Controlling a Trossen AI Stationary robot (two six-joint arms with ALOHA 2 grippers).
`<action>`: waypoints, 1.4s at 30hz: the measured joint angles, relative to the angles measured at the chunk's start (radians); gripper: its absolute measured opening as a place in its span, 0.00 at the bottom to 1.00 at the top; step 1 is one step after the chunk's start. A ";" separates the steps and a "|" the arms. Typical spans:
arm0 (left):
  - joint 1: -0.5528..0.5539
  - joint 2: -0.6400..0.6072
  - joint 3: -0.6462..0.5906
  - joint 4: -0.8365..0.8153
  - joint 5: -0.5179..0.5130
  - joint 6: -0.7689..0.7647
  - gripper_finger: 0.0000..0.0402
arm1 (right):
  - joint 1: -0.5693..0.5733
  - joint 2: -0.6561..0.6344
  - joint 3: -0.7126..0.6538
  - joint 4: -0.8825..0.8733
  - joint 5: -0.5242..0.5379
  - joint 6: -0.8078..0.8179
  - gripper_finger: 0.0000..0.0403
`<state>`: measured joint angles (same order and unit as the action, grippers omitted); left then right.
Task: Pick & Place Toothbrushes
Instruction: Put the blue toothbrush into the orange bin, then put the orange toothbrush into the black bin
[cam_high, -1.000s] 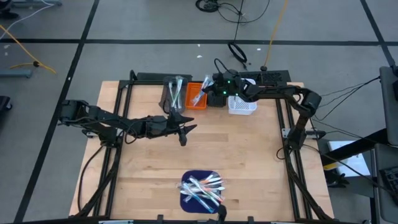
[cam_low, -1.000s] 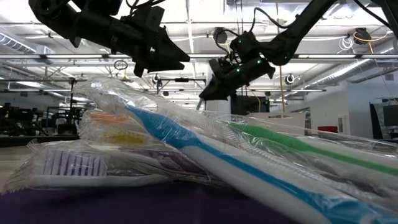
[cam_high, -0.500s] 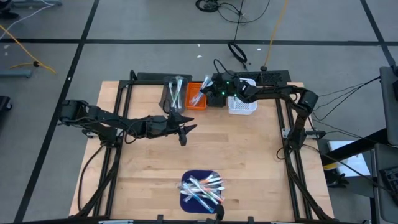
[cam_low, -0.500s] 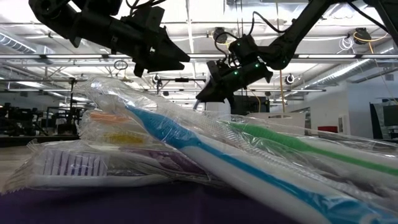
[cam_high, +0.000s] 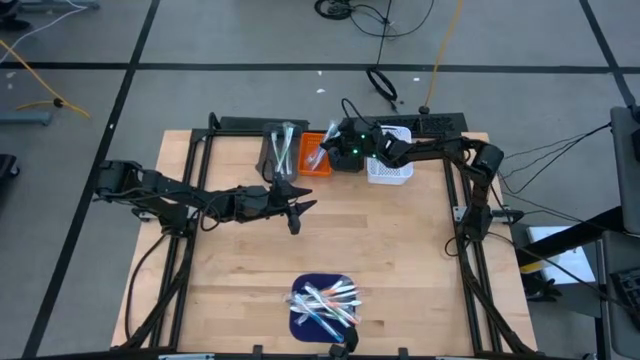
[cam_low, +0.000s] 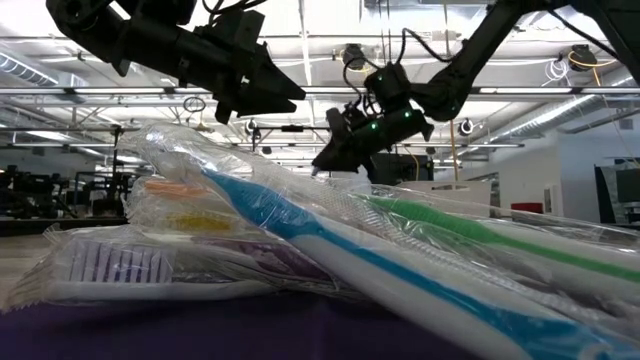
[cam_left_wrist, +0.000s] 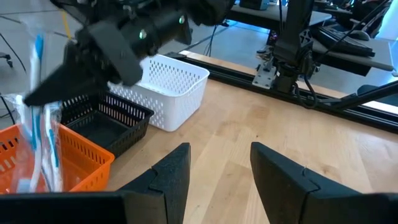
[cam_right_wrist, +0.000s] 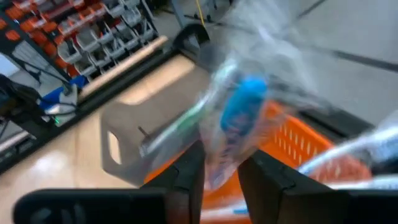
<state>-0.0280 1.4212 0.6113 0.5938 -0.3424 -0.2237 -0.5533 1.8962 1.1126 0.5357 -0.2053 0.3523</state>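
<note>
Loosening over the orange bin (cam_high: 316, 155), the right gripper (cam_high: 330, 152) releases its blue toothbrush (cam_right_wrist: 239, 118).

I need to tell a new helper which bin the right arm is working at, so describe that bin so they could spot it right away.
Look at the row of small bins along the far edge of the wooden table. The right gripper is at the orange bin, second from the left, between a grey bin and a black bin. It is the only orange one.

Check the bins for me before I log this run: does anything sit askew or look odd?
One thing: a wrapped blue toothbrush stands nearly upright in the orange bin, poking above its rim rather than lying flat, with the right gripper right at it. The white bin and black bin look squarely placed.
</note>
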 joint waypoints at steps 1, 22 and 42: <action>0.000 0.000 0.000 0.000 0.000 0.000 0.42 | 0.000 0.009 -0.001 0.006 0.000 0.001 0.23; 0.000 0.000 0.000 -0.029 -0.001 0.001 0.42 | -0.026 0.008 -0.001 0.129 0.158 0.005 0.57; 0.000 0.000 0.000 -0.058 -0.009 0.009 0.42 | -0.003 0.008 -0.001 0.159 -0.129 0.022 0.55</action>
<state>-0.0277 1.4212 0.6113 0.5355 -0.3515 -0.2147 -0.5567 1.9038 1.1114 0.6950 -0.3344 0.3746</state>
